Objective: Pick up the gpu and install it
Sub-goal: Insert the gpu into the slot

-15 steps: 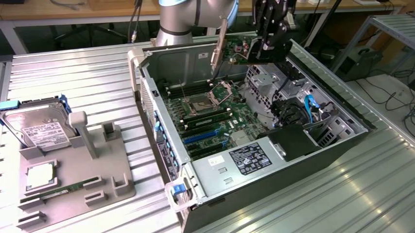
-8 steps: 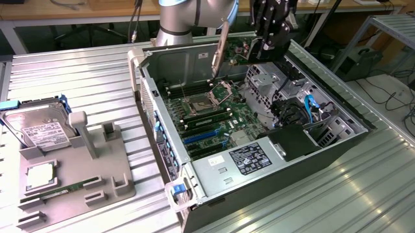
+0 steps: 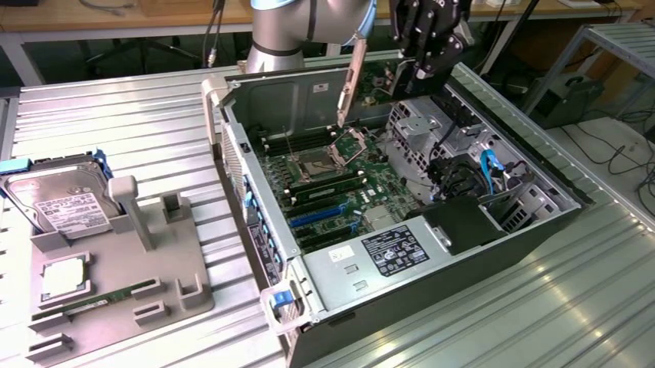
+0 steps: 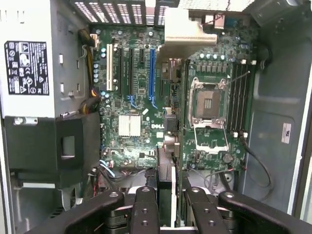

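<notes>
At the exterior view's left the hard drive [image 3: 64,203] is seated in the grey holder [image 3: 113,299] on the table [image 3: 123,123], and rightward, above the far side of the open case [image 3: 532,230], the gpu [image 3: 381,84] is held edge-down by the narrowed tool [image 3: 422,73] (bracket [image 3: 353,84] end leftward, presumably to suit the slots [image 3: 312,218]).

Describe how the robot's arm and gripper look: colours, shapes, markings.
The arm is a smooth silver-grey cylinder with a bluish cap at its joint. The gripper is black, built of jointed link bars. In the wrist view its fingers are matte black, rounded, and dotted with round pin heads. No markings are legible.
</notes>
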Controlling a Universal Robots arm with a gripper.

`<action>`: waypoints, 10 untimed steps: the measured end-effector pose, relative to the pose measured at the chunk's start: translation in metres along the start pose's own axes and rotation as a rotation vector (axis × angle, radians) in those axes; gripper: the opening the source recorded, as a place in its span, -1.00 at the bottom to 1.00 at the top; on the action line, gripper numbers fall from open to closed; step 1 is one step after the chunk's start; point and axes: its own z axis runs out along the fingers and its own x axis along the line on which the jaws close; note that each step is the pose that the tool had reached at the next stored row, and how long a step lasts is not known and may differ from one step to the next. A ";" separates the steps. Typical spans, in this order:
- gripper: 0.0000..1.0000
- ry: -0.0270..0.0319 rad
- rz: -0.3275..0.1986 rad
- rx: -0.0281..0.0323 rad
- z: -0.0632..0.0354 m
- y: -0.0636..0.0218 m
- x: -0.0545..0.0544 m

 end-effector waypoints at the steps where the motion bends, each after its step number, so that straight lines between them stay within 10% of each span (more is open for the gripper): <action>1: -0.46 -0.0011 -0.014 -0.0002 0.0001 0.0000 0.000; 10: -0.46 -0.0125 -0.166 -0.0026 0.0008 0.0000 0.000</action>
